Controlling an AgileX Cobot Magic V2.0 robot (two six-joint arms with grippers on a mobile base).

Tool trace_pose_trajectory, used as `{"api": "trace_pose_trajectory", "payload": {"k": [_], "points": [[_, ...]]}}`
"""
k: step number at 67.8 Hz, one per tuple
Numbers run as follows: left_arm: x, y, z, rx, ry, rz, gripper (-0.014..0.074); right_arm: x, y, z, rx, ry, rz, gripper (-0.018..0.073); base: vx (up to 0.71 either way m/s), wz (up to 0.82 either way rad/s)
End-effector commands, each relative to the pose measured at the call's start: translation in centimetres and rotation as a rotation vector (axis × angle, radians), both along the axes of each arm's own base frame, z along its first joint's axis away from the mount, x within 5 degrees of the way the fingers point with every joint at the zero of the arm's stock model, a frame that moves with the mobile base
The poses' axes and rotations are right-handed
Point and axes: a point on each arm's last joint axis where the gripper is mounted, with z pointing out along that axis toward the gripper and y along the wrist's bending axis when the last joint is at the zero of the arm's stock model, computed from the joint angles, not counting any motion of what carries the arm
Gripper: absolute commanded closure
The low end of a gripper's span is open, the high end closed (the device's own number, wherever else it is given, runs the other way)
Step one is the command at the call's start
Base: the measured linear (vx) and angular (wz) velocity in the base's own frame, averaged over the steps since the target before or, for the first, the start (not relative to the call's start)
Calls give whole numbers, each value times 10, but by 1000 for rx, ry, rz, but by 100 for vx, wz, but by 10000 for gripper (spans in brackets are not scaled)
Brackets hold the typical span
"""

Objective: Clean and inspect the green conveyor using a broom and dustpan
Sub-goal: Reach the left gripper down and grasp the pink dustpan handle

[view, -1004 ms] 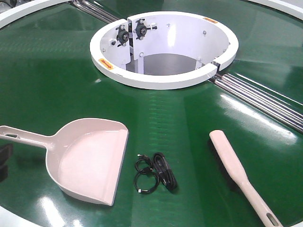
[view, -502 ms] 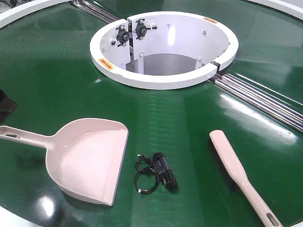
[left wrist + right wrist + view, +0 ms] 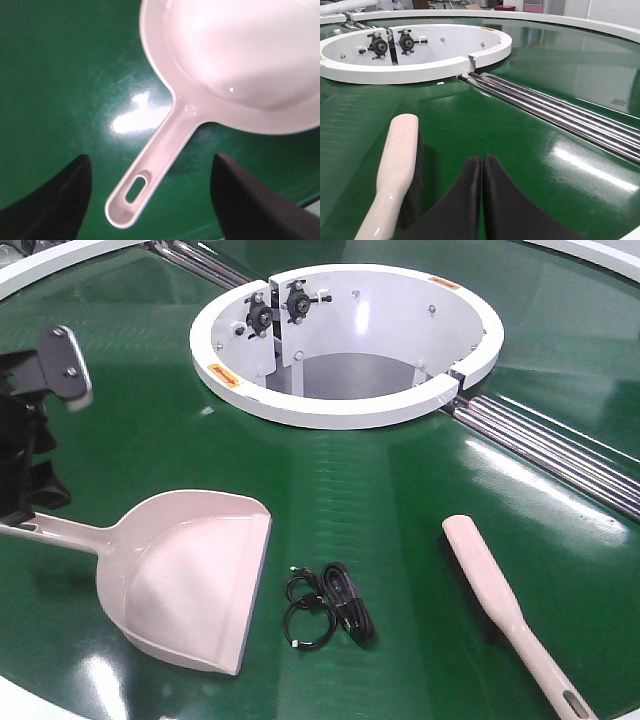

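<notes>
My left jaws stand wide apart, one on each side of the slotted end of the dustpan handle and clear of it. I judge the good move is to come straight down, centre the handle between them and close just past the slot, keeping the pan's mouth flat on the green conveyor. My right jaws are pressed together on nothing, just beside the broom, which lies bristles-down; a coiled black cable lies between pan and broom.
</notes>
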Motion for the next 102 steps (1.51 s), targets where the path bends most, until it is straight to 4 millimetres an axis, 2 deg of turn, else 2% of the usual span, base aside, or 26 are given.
{"api": "trace_pose_trajectory", "payload": {"k": [1,8,24,39,55,69,93,98,102], "points": [[-1,-8,18,49,-108,-168,129,0,0,0,-17,-63,2,568,0,0],[6,-7,13,86,-117,-195,129,0,0,0,-17,-63,2,568,0,0],[12,-3,-5,155,-21,-234,129,0,0,0,-17,-63,2,568,0,0],[23,-6,-32,169,48,-293,129,0,0,0,-17,-64,2,568,0,0],[20,-5,-54,197,116,-385,155,0,0,0,-17,-64,2,568,0,0],[28,-5,-69,212,21,-390,185,0,0,0,-17,-64,2,568,0,0],[43,-5,-108,231,115,-407,185,0,0,0,-17,-62,2,568,0,0],[44,-3,-109,248,118,-414,197,0,0,0,-17,-62,1,568,0,0],[44,-1,-108,275,115,-424,239,0,0,0,-17,-62,1,568,0,0]]}}
